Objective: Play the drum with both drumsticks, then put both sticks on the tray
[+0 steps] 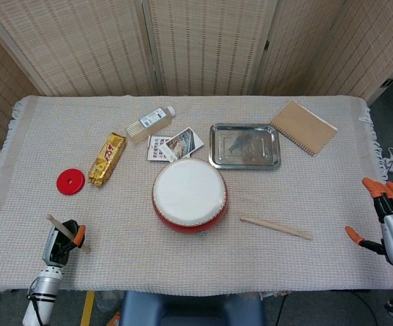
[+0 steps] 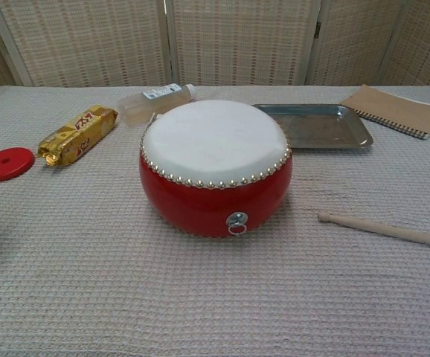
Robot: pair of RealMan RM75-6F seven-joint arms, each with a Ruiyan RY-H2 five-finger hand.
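Drumsticks are needed for the drum (image 1: 189, 195), so one stick (image 1: 65, 229) is gripped by the left hand (image 1: 62, 242) at the near left edge of the worktop (image 1: 319, 183). The other stick (image 1: 277, 227) is lying just right of the drum, not picked up. The right hand (image 1: 392, 227) is kept spread and empty off the right edge. The tray (image 1: 245, 145) is behind the drum.

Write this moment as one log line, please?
left hand: holds drumstick | right hand: open, off table edge | second drumstick: lying right of drum | tray: no sticks
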